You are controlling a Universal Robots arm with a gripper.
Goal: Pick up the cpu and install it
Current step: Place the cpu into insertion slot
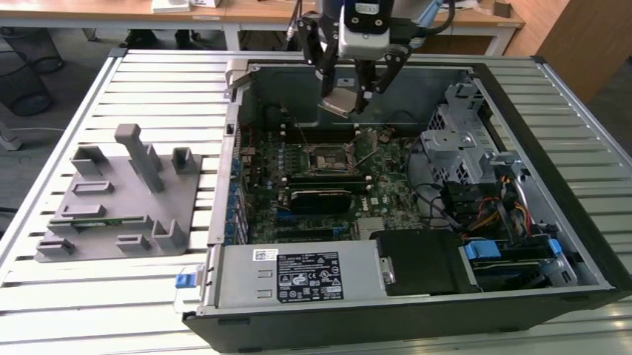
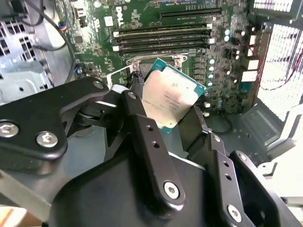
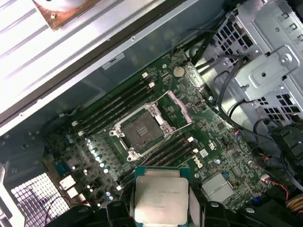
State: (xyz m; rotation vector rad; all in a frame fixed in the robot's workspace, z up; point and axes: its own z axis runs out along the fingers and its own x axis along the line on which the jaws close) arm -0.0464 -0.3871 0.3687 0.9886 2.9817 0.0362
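gripper (image 1: 348, 98) pinches flat square silver-topped cpu (image 3: 160, 198) above green motherboard (image 1: 390, 161).

Light-grey slatted metal table (image 1: 148, 81) carries 2 things. Black open-sided computer case (image 1: 395, 329) lies flat on it, covering the middle and the exterior view's right, with the open side facing up. Grey plastic fixture plate with upright posts and slots (image 1: 118, 200) sits flat just beside the case, on the exterior view's left. A narrow strip of slats separates the 2.
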